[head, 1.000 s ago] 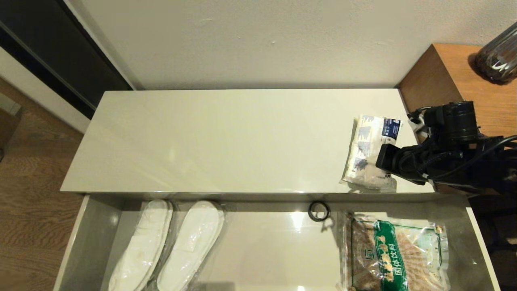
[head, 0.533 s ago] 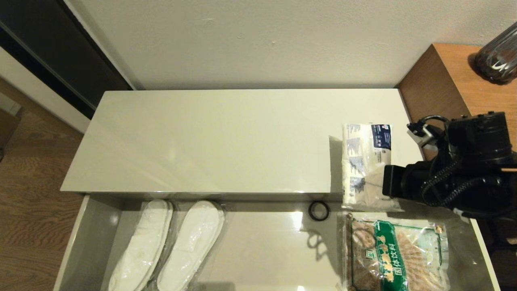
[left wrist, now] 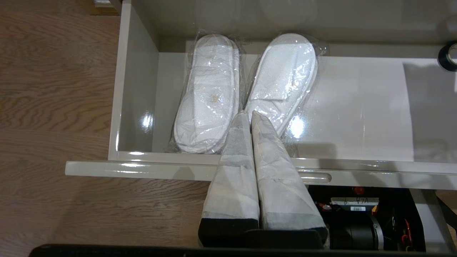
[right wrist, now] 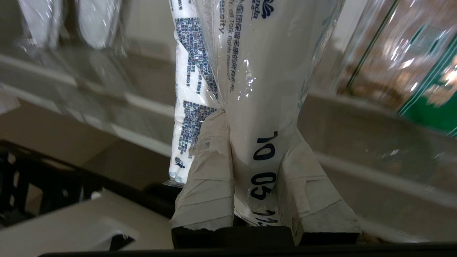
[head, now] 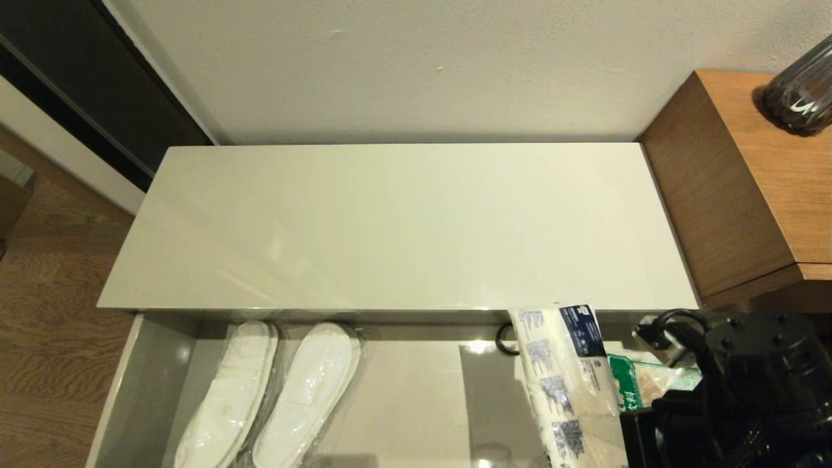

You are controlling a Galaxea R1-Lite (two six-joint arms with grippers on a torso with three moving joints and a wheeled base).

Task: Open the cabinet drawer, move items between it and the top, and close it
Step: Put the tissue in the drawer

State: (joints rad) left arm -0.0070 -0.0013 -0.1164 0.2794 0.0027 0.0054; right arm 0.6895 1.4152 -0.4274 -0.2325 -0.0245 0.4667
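Observation:
The drawer (head: 403, 403) stands pulled out below the glossy cream top (head: 390, 221), which is bare. My right gripper (right wrist: 257, 130) is shut on the near end of the white packet (head: 565, 383) with grey-blue print. It holds the packet in the air over the drawer's right part. Partly covered by it, the clear packet with the green label (head: 650, 383) lies in the drawer's right end and also shows in the right wrist view (right wrist: 410, 71). My left gripper (left wrist: 248, 114) is shut and empty above the drawer's front edge (left wrist: 142, 167), near the slippers.
Wrapped white slippers (head: 273, 390) lie in the drawer's left part. A small black ring (head: 504, 341) sits at the drawer's back, half behind the held packet. A taller brown wood surface (head: 747, 182) with a dark glass vessel (head: 799, 91) stands to the right.
My right gripper has carried the white packet off the right end of the top, toward me and slightly up, to over the open drawer. The top is now bare.

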